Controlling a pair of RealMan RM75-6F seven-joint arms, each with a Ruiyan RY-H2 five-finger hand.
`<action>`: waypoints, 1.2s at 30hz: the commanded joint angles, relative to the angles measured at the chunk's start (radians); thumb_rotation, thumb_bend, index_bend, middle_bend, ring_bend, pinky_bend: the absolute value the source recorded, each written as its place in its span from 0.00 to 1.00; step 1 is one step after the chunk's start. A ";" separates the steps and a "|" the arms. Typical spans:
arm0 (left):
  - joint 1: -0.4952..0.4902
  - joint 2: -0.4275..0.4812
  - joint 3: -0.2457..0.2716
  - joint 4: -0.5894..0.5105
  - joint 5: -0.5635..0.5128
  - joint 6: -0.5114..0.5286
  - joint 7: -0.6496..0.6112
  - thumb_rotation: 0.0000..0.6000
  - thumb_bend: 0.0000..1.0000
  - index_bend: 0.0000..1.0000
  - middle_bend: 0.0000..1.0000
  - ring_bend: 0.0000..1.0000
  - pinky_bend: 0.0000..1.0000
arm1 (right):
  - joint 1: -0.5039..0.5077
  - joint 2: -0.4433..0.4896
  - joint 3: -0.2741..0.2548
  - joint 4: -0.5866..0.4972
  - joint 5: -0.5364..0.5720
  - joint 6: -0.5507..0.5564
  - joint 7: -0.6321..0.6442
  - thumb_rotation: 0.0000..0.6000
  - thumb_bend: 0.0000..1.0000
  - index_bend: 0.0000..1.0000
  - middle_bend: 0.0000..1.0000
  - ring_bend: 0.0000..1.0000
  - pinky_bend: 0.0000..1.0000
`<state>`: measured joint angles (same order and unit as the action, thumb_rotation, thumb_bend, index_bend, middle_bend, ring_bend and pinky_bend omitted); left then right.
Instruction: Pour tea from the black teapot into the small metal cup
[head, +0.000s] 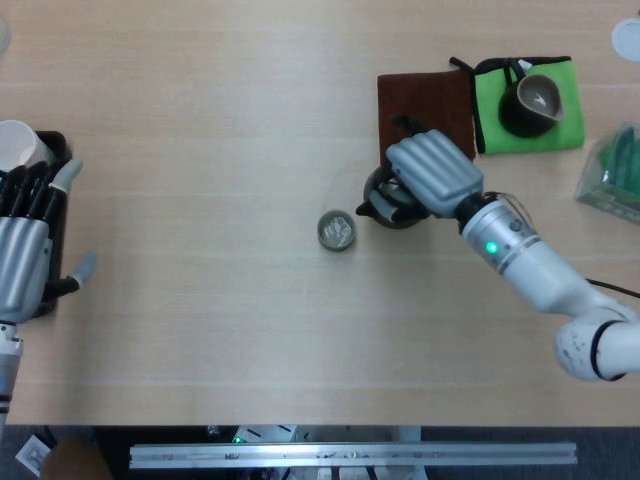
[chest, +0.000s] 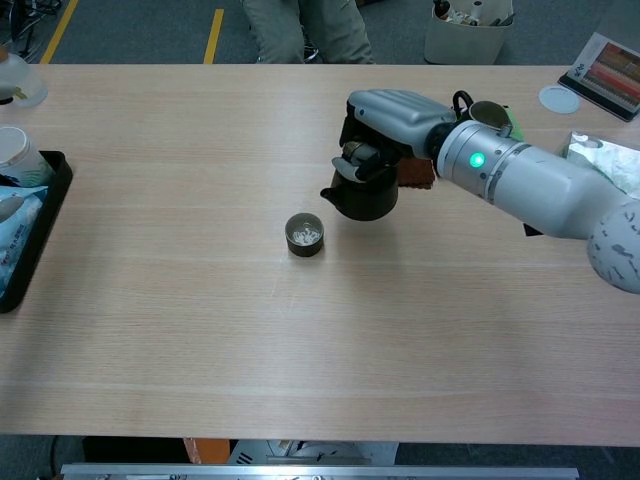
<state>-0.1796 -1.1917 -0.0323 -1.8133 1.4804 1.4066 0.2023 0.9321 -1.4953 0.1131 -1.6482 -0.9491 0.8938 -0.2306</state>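
Observation:
My right hand (head: 432, 171) (chest: 388, 115) grips the black teapot (head: 388, 206) (chest: 362, 194), held nearly level to the right of the small metal cup (head: 337, 230) (chest: 304, 234). The pot's spout points left toward the cup, a short gap apart. The cup stands on the table with pale liquid inside. My left hand (head: 28, 250) hovers open at the far left edge, over the black tray (head: 57, 226); the chest view shows only its fingertips.
A brown cloth (head: 425, 115) and a green cloth (head: 530, 110) carrying a dark pitcher (head: 533, 100) (chest: 483, 122) lie behind the right hand. A white paper cup (head: 20, 142) (chest: 19, 152) stands by the black tray (chest: 35, 232). A green packet (head: 612, 175) sits far right.

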 joint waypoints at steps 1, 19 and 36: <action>-0.003 -0.003 0.001 0.003 -0.001 -0.007 -0.003 1.00 0.27 0.03 0.10 0.08 0.09 | -0.046 0.041 -0.016 -0.006 -0.052 -0.004 0.052 0.94 0.45 0.98 0.90 0.95 0.10; -0.008 -0.017 0.010 0.020 -0.002 -0.028 -0.025 1.00 0.27 0.03 0.10 0.08 0.09 | -0.170 0.023 -0.084 0.094 -0.145 0.011 0.093 0.94 0.45 0.95 0.87 0.93 0.10; -0.009 -0.026 0.018 0.032 -0.013 -0.045 -0.032 1.00 0.27 0.03 0.10 0.08 0.09 | -0.218 -0.026 -0.083 0.148 -0.161 -0.010 0.081 0.94 0.45 0.90 0.83 0.89 0.10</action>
<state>-0.1884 -1.2179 -0.0138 -1.7811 1.4672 1.3612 0.1707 0.7148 -1.5203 0.0298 -1.5005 -1.1101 0.8850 -0.1501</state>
